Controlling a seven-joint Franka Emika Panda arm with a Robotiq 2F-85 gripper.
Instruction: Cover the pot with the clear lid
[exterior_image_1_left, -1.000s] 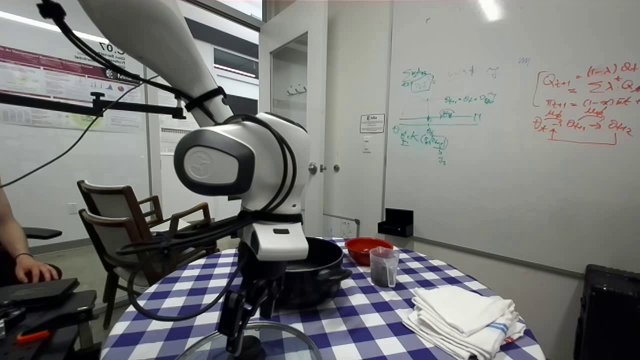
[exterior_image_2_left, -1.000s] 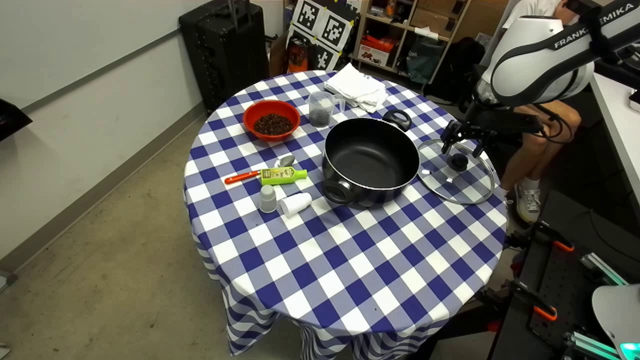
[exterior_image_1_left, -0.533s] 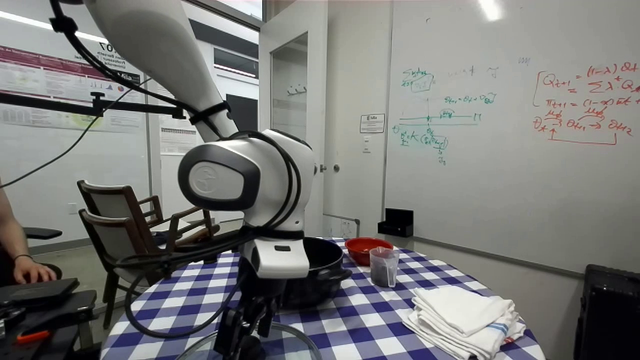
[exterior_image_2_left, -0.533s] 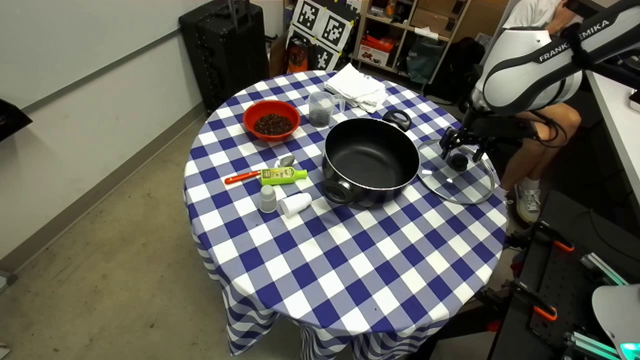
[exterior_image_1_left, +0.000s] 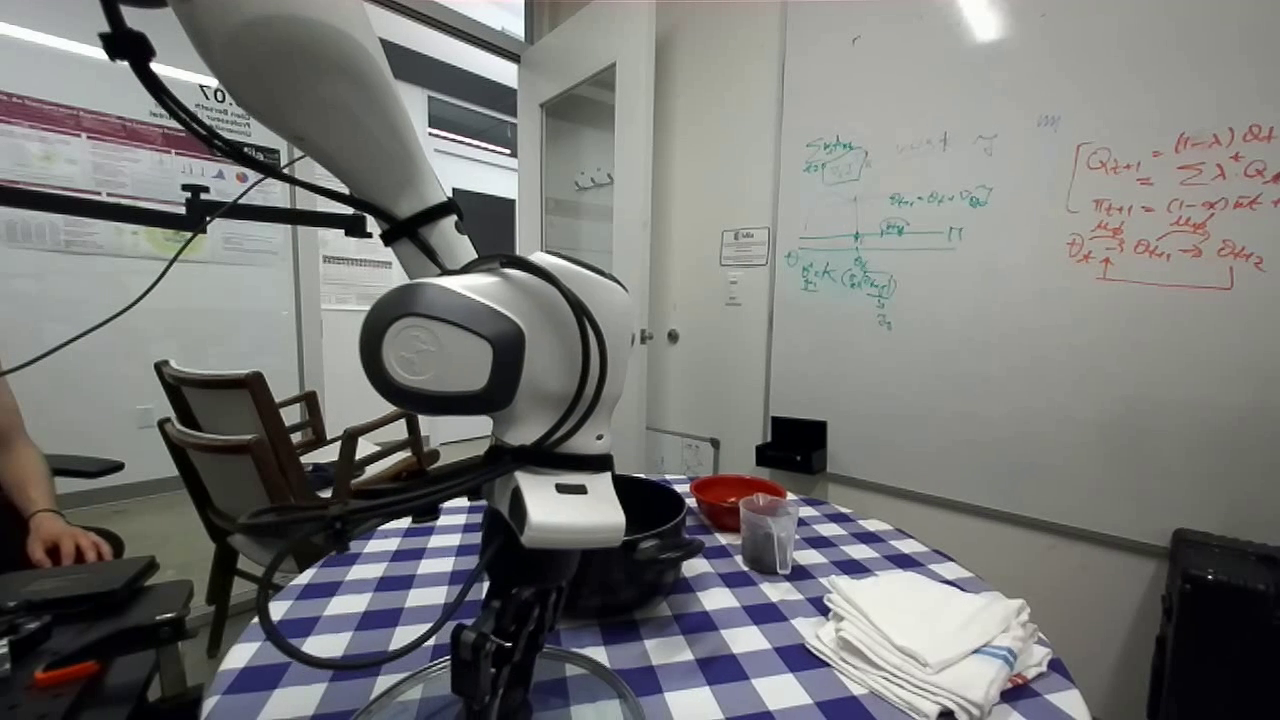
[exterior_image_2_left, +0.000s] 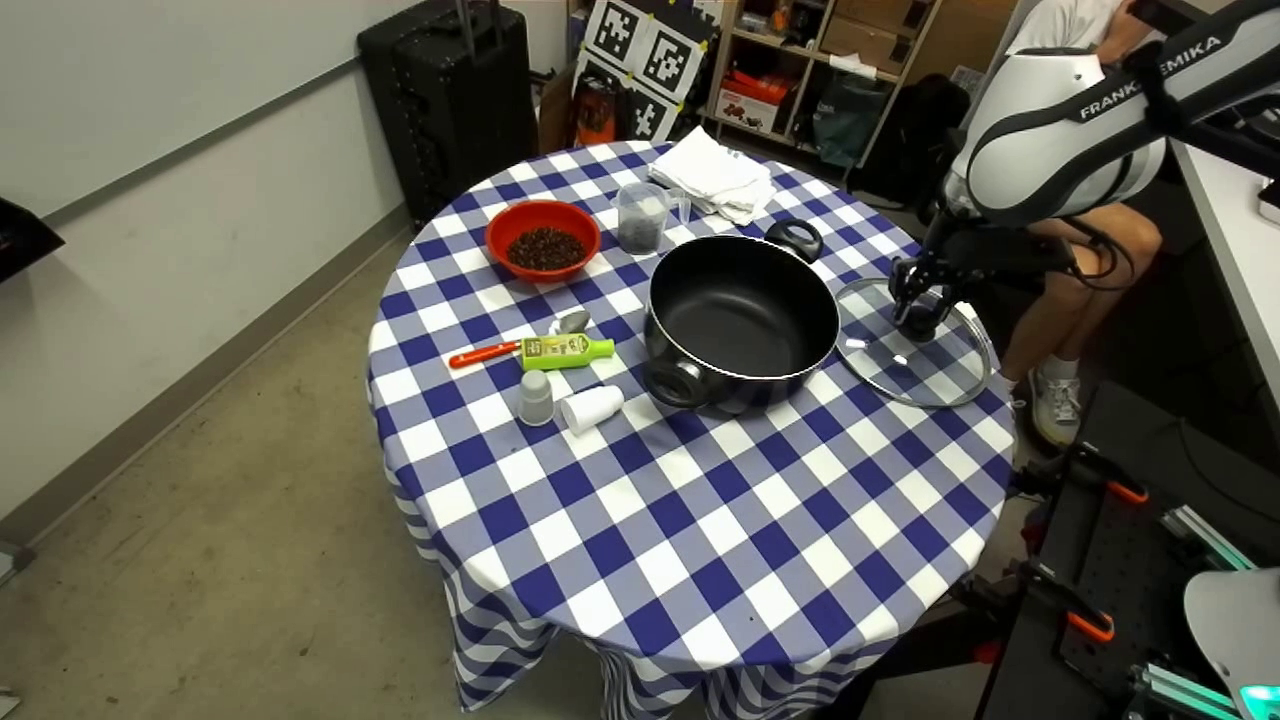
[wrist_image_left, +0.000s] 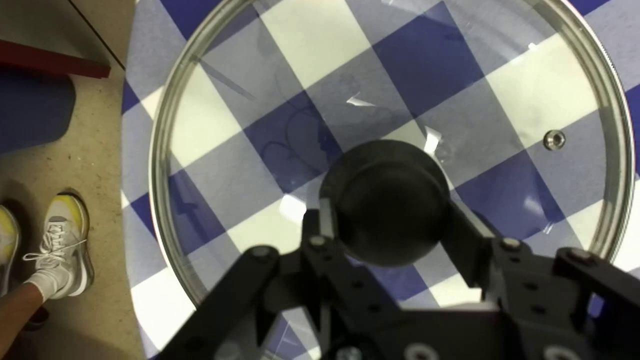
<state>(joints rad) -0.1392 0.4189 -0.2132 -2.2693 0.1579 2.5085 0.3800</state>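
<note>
Lid (exterior_image_2_left: 890, 370): it lies on the desk (exterior_image_2_left: 690, 520), just beside the pot (exterior_image_2_left: 742, 310) and near the desk edge.
End effector (wrist_image_left: 392, 220): it pinches the knob (wrist_image_left: 390, 200) of the lid from two sides.
Pot: it stands upright, open at the top.
Farther on the desk: bowl (exterior_image_2_left: 543, 214) with dark grains (exterior_image_2_left: 545, 250), jug (exterior_image_2_left: 641, 218), folded towels (exterior_image_2_left: 712, 178).
</note>
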